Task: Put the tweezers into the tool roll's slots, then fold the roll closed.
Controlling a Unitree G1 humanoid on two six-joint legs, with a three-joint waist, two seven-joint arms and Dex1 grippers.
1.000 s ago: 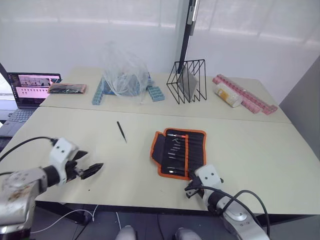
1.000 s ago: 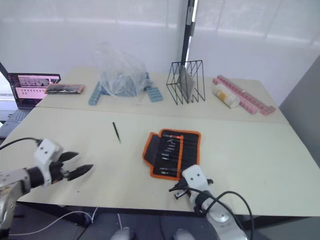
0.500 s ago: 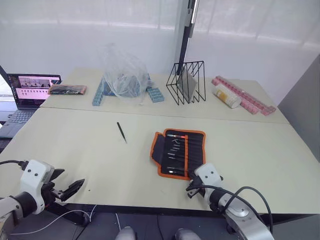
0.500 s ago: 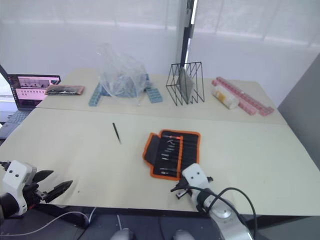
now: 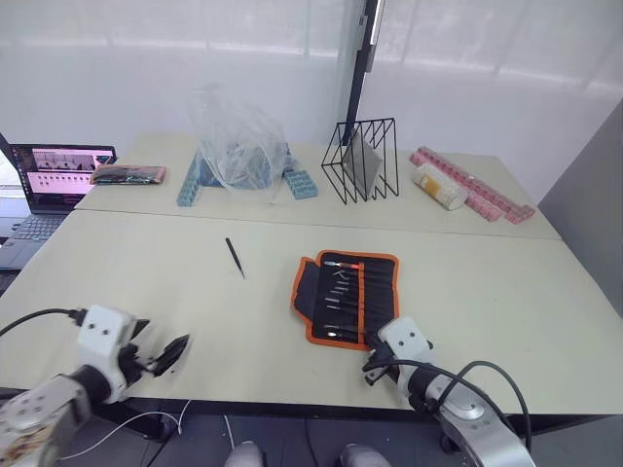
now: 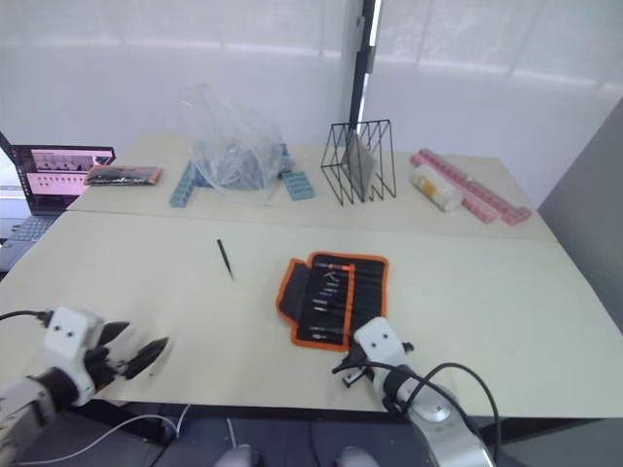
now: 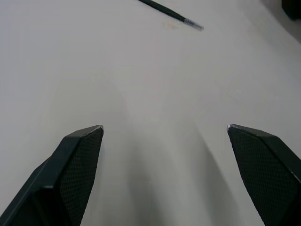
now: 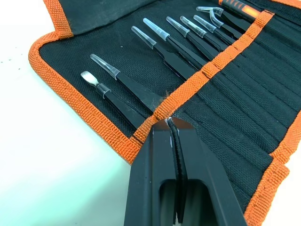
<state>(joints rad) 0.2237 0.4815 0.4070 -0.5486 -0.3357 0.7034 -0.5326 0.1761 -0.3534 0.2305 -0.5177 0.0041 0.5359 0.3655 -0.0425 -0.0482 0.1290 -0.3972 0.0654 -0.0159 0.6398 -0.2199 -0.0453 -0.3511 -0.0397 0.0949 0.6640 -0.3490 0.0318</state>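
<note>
Tool roll (image 5: 347,298) lies unrolled on the pale surface (image 5: 487,292), right of centre, inner face up, orange trim all round and one orange strip running across the slots (image 8: 244,101). In the right wrist view several tweezers (image 8: 167,49) sit side by side in the slots, their tips under clear caps pointing toward the roll's left flap; one orange-handled tool (image 8: 235,7) lies at the far end of the row. Right gripper (image 8: 170,123) at the roll's near edge: jaws closed, tips pressed together on the orange strip where it frays; whether they pinch the fabric cannot be told. One loose tweezer (image 5: 236,257) lies alone on the surface, left of the roll and well apart from it, also seen in the left wrist view (image 7: 169,15). Left gripper (image 7: 164,129) hovers at the near left edge of the surface, jaws wide apart, nothing between them. Far side of the surface: crumpled clear plastic bag (image 5: 238,141) over blue blocks, black wire rack (image 5: 364,159), pink strips (image 5: 477,185) with a pale cylinder (image 5: 439,186) beside them. Far left: open laptop (image 5: 54,175) with a lit screen, writing not legible.
</note>
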